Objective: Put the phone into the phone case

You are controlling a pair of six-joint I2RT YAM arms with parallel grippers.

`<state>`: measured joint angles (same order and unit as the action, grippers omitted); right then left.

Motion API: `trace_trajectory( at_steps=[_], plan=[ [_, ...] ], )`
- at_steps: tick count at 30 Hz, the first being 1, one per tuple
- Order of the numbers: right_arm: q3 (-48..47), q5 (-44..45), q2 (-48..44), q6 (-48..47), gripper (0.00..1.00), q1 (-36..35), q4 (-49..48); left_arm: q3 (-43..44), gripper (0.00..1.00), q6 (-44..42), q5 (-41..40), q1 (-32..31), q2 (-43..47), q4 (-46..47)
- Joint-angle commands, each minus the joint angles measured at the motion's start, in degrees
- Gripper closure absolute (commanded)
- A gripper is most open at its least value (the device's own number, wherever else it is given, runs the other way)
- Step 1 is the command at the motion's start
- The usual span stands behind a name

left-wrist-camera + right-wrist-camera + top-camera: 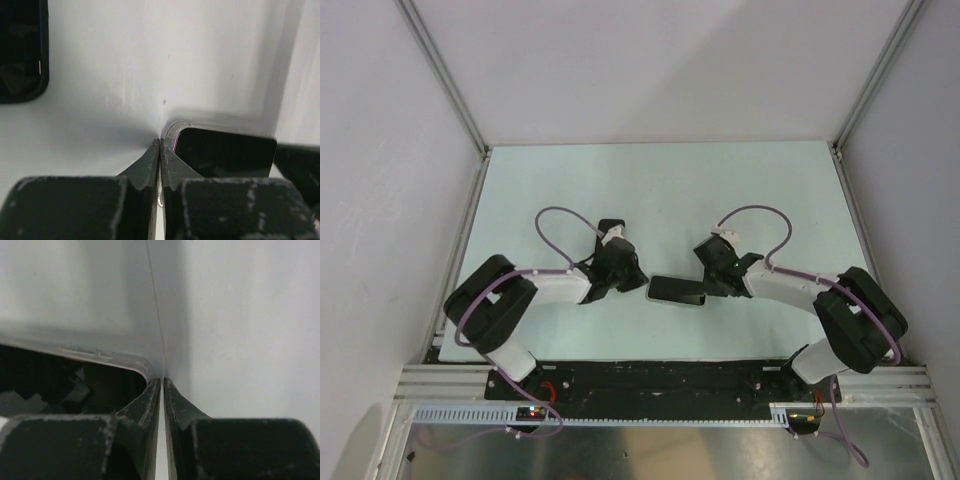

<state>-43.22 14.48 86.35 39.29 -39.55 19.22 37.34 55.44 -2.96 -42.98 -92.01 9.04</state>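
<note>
The phone point(672, 289), black-screened, lies flat on the table between my two grippers. A clear case rim point(172, 131) wraps its corner, and the black screen point(225, 152) lies inside the rim. My left gripper point(638, 281) is shut and empty, its tips point(160, 143) down at the table against the case's left corner. My right gripper point(706, 284) is shut and empty too, its tips point(162, 383) right beside the case's rounded clear corner point(142, 363). The dark phone shows inside that rim point(60, 385).
A second flat black object point(610, 228) lies on the table behind the left gripper; it shows at the upper left of the left wrist view point(20, 50). White walls and metal frame posts point(440, 70) enclose the pale table point(670, 190).
</note>
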Motion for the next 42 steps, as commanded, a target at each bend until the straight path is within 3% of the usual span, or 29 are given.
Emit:
trace_trajectory(
  at_steps=[1,14,20,28,42],
  plan=[
    [1.7,-9.1,-1.7,5.6,0.86,-3.5,1.7,3.3,0.92,-3.2,1.1,0.5,-3.1,3.2],
    [5.4,-5.6,-13.9,6.7,0.76,0.1,4.4,-2.5,0.88,-6.6,-1.2,2.1,6.9,-0.9],
    [8.7,-7.7,-21.4,9.8,0.74,-2.1,1.8,-2.8,0.88,-7.0,-0.2,2.0,6.3,-1.4],
    [9.0,-7.7,-18.3,12.6,0.74,-5.2,-0.3,-1.9,0.89,-7.2,0.6,2.0,5.0,-1.4],
    [8.7,-7.8,-13.3,11.6,0.79,-2.8,-3.9,-1.1,0.89,-7.4,1.1,1.6,3.2,-1.4]
  ],
)
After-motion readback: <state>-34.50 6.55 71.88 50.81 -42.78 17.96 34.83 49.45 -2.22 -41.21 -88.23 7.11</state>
